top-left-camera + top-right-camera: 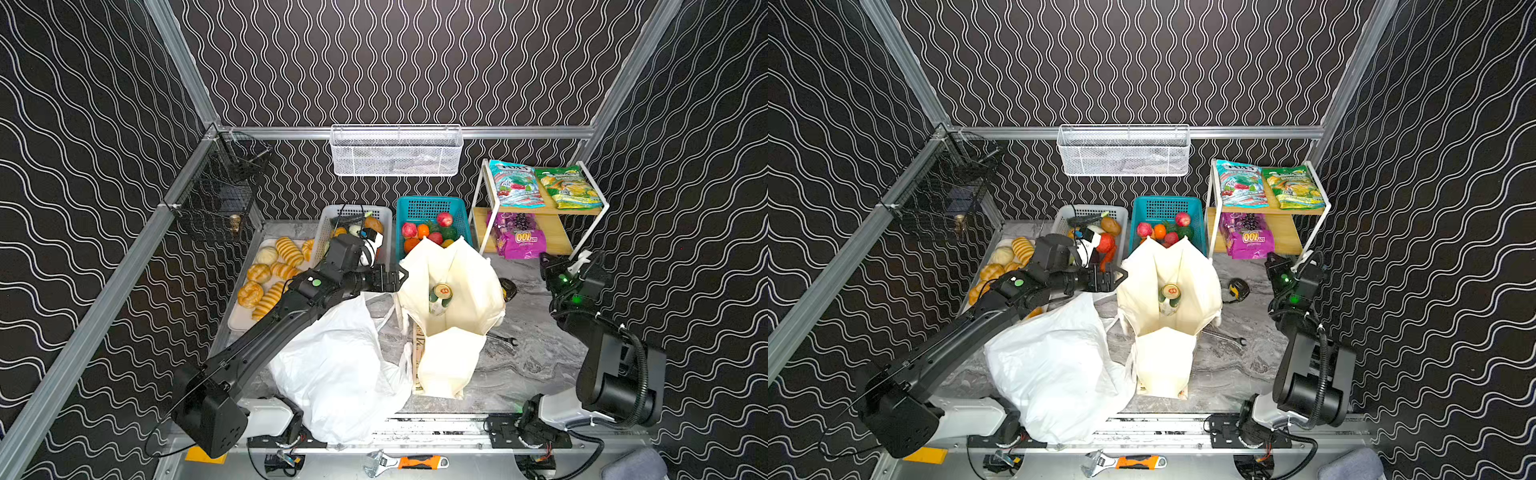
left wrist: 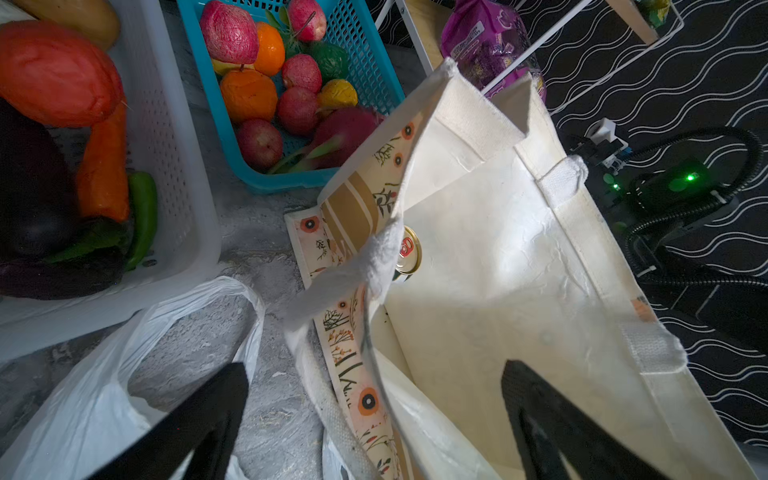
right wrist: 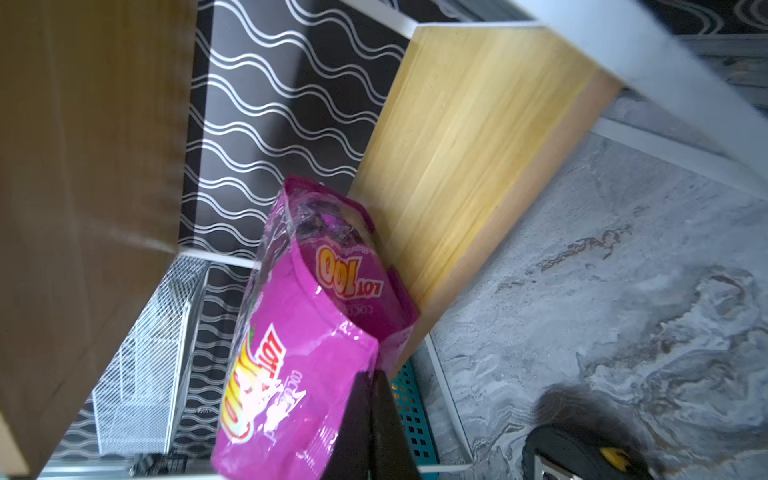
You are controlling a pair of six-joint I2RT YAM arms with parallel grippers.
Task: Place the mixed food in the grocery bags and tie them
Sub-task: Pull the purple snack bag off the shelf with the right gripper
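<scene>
our right gripper [image 3: 371, 399] is shut on nothing just in front of the purple packet [image 3: 291, 353], lower centre; light, crinkly, slippery, we judge. left gripper [image 2: 374, 368] gapes wide, empty.

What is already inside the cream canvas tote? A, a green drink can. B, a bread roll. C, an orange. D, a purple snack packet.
A: a green drink can stands inside the open canvas tote, its gold top showing in both top views.
</scene>
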